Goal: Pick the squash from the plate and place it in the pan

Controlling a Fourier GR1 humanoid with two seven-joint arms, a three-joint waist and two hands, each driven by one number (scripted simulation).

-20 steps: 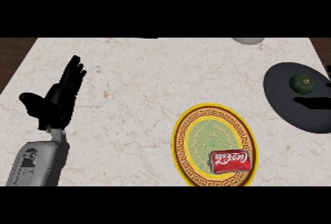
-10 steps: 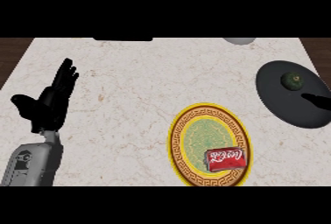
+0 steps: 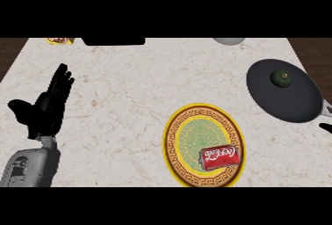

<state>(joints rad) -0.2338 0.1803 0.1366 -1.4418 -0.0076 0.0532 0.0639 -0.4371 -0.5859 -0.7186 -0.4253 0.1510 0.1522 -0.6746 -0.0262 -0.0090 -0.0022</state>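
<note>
Resting in the pan [image 3: 295, 103] near the table's [image 3: 130, 88] right edge, the squash [image 3: 281, 78] lies well right of the plate [image 3: 204, 145], which carries a red can [image 3: 219, 157]. Left hand [image 3: 45, 110] rests far left, fingers straight. Broad bare table lies between.

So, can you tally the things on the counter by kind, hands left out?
Plates: 1, the yellow-rimmed plate
Pans: 1, the dark pan
Squash: 1, the green squash lying in the pan
Red cans: 1, the red can on the plate
Cut-off items at the far edge: 3, unidentifiable
Total: 7
</note>
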